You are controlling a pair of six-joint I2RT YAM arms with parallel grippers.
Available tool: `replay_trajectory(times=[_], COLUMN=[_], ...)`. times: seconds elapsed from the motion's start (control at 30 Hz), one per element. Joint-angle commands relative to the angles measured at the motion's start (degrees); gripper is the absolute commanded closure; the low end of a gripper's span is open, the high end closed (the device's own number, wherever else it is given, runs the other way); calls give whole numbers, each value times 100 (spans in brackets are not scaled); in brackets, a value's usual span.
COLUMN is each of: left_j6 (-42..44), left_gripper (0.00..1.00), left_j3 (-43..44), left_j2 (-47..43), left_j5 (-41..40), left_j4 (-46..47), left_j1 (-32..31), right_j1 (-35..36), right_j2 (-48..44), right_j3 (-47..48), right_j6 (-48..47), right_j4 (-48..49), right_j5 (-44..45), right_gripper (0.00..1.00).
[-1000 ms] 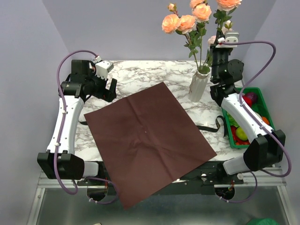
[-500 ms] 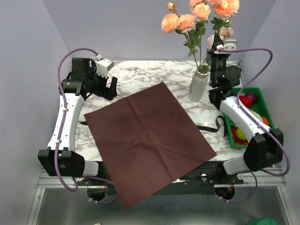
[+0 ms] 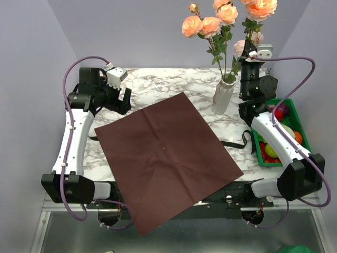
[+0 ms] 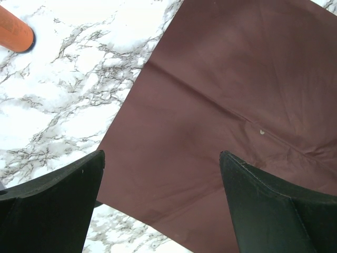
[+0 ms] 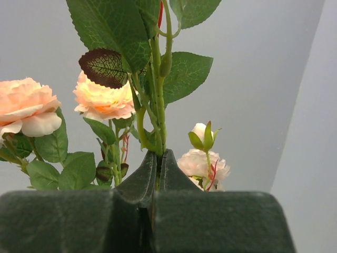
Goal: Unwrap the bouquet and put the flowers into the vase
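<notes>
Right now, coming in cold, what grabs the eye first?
The dark red paper lies spread flat over the middle of the marble table, one corner hanging off the near edge. At the far right, peach roses stand in the white vase, and the right gripper beside them has its fingers shut on another rose stem.

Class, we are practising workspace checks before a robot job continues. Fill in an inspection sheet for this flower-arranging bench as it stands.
Surface: marble table, the paper overhanging its near edge.
Job's things: wrapping paper spread flat; black ribbon loose beside it; vase upright, holding flowers.
Clutter: fruit basket; orange bottle.
Grippers: left gripper open over the paper; right gripper shut on a rose stem.
Cables: purple cables looped along both arms.
Surroundings: plain walls.
</notes>
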Motion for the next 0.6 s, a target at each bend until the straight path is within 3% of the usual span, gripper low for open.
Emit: replay_trajectory(times=[0.0, 0.43, 0.5, 0.53, 0.57], left_j6=[27, 27, 44, 36, 36], left_gripper=[1, 1, 1, 1, 1], left_j3=[-56, -21, -12, 14, 32], left_j2=[-218, -244, -244, -236, -236], left_j5=[123, 141, 141, 132, 141], left_j4=[27, -44, -61, -61, -70], left_j1=[29, 29, 29, 29, 29], right_j1=[-20, -20, -20, -20, -20], right_j2=[-205, 23, 32, 32, 14], right_j3=[-171, -305, -50, 47, 222], right_j6=[68, 234, 401, 437, 585], right_j4=[-21, -220, -642, -1053, -1266], right_j5=[-117, -267, -380, -398, -399], right_gripper=[99, 99, 82, 51, 36])
